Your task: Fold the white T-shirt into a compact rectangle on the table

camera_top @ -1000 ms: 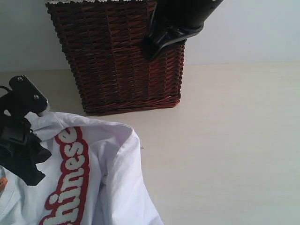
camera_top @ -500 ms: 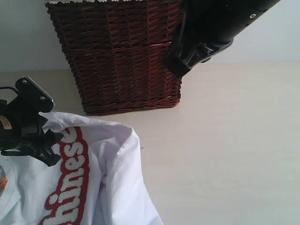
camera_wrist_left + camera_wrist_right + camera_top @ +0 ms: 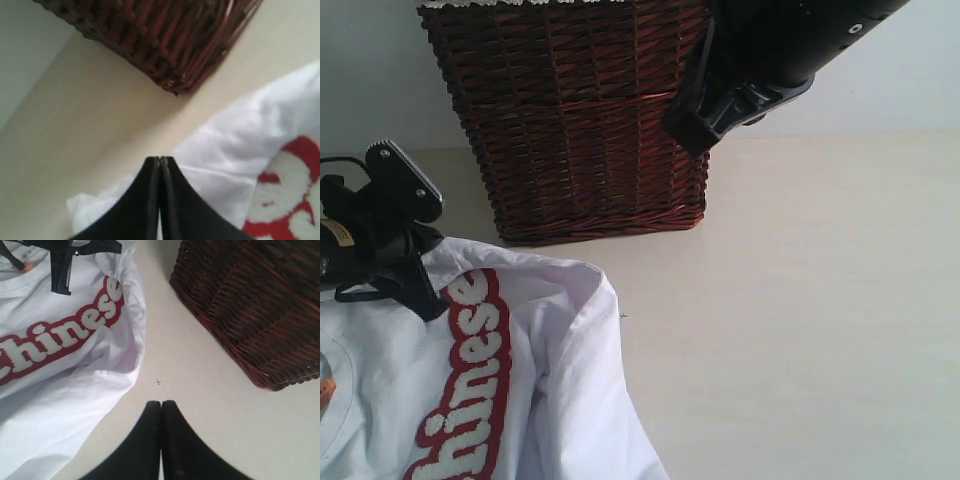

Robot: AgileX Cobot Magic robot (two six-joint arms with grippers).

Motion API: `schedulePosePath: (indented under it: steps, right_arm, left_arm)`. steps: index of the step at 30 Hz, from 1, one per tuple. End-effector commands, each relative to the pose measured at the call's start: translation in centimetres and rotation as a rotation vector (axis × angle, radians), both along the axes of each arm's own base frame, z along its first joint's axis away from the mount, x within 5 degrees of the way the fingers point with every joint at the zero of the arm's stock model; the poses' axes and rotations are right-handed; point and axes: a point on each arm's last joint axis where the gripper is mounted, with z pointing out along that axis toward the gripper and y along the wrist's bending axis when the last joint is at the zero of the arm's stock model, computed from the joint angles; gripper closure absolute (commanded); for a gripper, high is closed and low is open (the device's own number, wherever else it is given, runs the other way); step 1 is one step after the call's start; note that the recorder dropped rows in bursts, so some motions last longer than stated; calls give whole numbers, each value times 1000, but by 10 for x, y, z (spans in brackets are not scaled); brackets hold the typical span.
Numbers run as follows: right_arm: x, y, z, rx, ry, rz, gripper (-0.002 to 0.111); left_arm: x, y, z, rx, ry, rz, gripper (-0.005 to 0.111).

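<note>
- At the exterior view's lower left, the white T-shirt (image 3: 560, 380) is cut off by the frame.
- Left gripper (image 3: 160, 159) and right gripper (image 3: 161, 403) are seen pressed together.

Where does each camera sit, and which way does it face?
Exterior view: low over the table, facing the wicker basket and wall; left end effector and right end effector show.
Left wrist view: on that wrist, past its shut end effector toward the white T-shirt and basket.
Right wrist view: on that wrist, looking down; its shut end effector and the left end effector show.
Shared: all three see basket and T-shirt.
</note>
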Motion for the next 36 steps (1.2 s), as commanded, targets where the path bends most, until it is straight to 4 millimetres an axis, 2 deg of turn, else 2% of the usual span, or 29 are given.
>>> schedulePosePath:
  steps: [1, 4, 6, 8, 9, 11, 13, 15, 18, 22, 24, 26, 29, 36]
  right_arm:
    - [0, -2, 3, 14, -19, -12, 108]
    - [0, -1, 4, 18, -26, -14, 108]
    - [0, -1, 4, 18, -26, -14, 108]
    - [1, -1, 4, 22, -32, -16, 108]
    - [1, -1, 4, 24, -35, -17, 108]
    - [0, -2, 3, 16, -23, -13, 108]
    - [-2, -2, 2, 3, -3, -8, 108]
    - [-3, -3, 1, -7, 10, -4, 108]
    - [-3, -3, -2, -15, 22, -3, 108]
    - [-2, -3, -3, -8, 12, -7, 108]
    - [-2, -3, -3, -5, 8, -9, 108]
    - [-2, -3, -3, -5, 8, -9, 108]
    - [-2, -3, -3, -5, 8, -9, 108]
    - [-1, -2, -3, 0, 1, -11, 108]
  left_arm:
    - [12, -2, 13, -16, -47, 9, 107]
    - [17, -1, 17, -22, -59, 18, 107]
    - [15, 0, 17, -70, -3, 71, 106]
    - [9, 1, 11, -71, 154, 101, 95]
    - [7, 0, 10, -48, 263, 104, 81]
    - [5, -2, 15, -21, 417, 106, 60]
    - [2, -2, 18, -6, 498, 106, 56]
    - [1, -2, 13, -6, 484, 107, 60]
    - [14, -2, -1, -63, 323, 134, 71]
    - [18, -3, -35, 0, 377, 100, 71]
    - [20, -2, -38, 15, 362, 85, 74]
    - [24, 1, -36, 3, 321, 94, 84]
    - [28, 6, -26, -10, 263, 107, 107]
    - [50, 22, 10, -35, 124, 143, 107]
